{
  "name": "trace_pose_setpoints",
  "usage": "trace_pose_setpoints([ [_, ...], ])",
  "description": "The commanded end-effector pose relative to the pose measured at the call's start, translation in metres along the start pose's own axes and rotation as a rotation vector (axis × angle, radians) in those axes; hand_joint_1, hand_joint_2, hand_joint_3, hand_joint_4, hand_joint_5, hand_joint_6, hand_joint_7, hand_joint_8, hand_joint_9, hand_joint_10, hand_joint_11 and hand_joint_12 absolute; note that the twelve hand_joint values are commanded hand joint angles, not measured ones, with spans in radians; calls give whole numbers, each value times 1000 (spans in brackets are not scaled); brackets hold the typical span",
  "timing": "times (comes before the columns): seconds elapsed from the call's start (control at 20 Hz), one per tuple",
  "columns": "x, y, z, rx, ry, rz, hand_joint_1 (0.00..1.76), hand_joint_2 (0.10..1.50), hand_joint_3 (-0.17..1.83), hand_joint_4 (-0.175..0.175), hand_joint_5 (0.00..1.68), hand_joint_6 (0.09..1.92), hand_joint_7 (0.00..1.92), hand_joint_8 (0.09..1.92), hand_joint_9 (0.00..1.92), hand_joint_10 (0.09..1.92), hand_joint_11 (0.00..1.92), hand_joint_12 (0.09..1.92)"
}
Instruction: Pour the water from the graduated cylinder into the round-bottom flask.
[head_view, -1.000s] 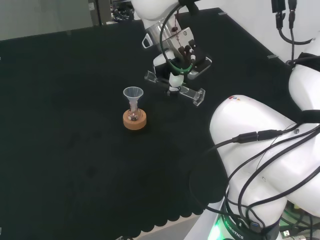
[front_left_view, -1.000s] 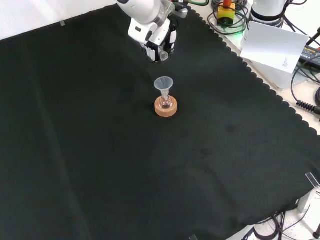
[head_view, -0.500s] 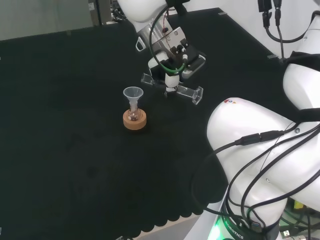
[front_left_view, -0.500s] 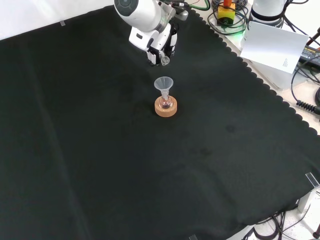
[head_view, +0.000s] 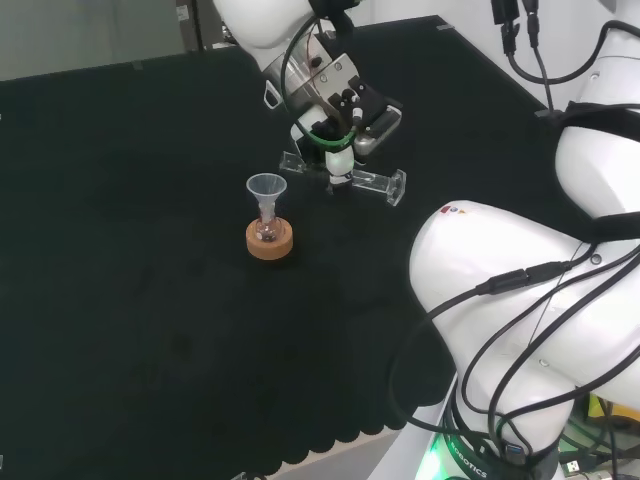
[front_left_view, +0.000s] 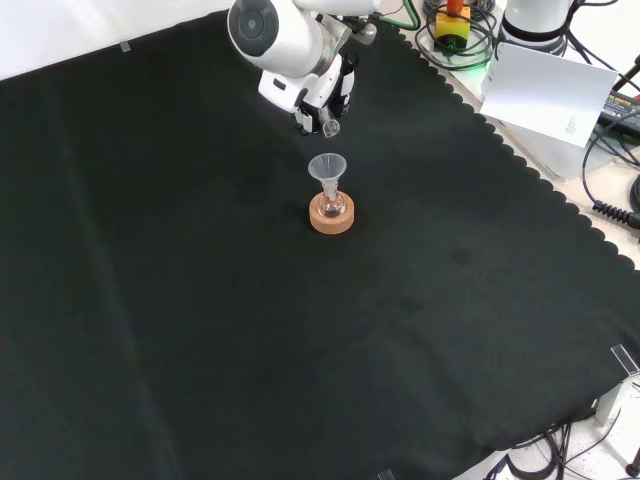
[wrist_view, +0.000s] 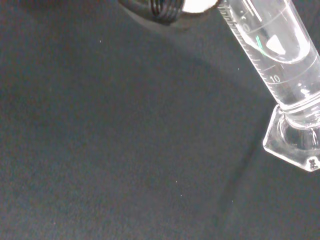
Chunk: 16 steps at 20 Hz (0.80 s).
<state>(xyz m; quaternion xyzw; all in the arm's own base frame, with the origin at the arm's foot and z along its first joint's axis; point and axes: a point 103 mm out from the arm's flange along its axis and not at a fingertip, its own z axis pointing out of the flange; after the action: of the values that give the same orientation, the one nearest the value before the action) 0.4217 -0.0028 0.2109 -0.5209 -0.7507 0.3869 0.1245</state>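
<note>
Holding the graduated cylinder (head_view: 345, 178) nearly level above the cloth (head_view: 150, 250), I am keeping my hand (head_view: 340, 125) curled around its middle. In the head view its hexagonal foot is sticking out to the right of my hand and its open mouth is pointing left. On its wall, in the wrist view, I am reading a printed scale of fine marks and the number 10 near the foot; water is showing inside the graduated cylinder (wrist_view: 272, 50) with a curved surface.

Just below and to the left of my hand in the head view, the round-bottom flask (head_view: 267, 231) is sitting in a cork ring (head_view: 270, 242), with a clear funnel (head_view: 266, 188) standing in its neck. The cylinder's mouth is reaching near the funnel's rim, slightly to one side. In the front view the funnel (front_left_view: 327, 168) is lying just beneath my hand (front_left_view: 325, 95). Nothing is standing between the two. The flask is small and clear, with something dark at its bottom.
</note>
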Motion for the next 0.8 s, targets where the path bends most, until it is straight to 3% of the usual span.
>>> trace_pose_setpoints([
  [0.05,1,4,0,91,-16,7,1300,1008,-6,-175,1213,609,1268,567,1651,87,1333,673],
  [0.4,5,9,-1,141,9,-23,1300,1008,-6,-175,1214,607,1270,564,1654,87,1335,671],
  [0.8,5,8,-6,187,2,-27,1300,1007,-6,-175,1215,605,1271,562,1655,87,1336,670],
])
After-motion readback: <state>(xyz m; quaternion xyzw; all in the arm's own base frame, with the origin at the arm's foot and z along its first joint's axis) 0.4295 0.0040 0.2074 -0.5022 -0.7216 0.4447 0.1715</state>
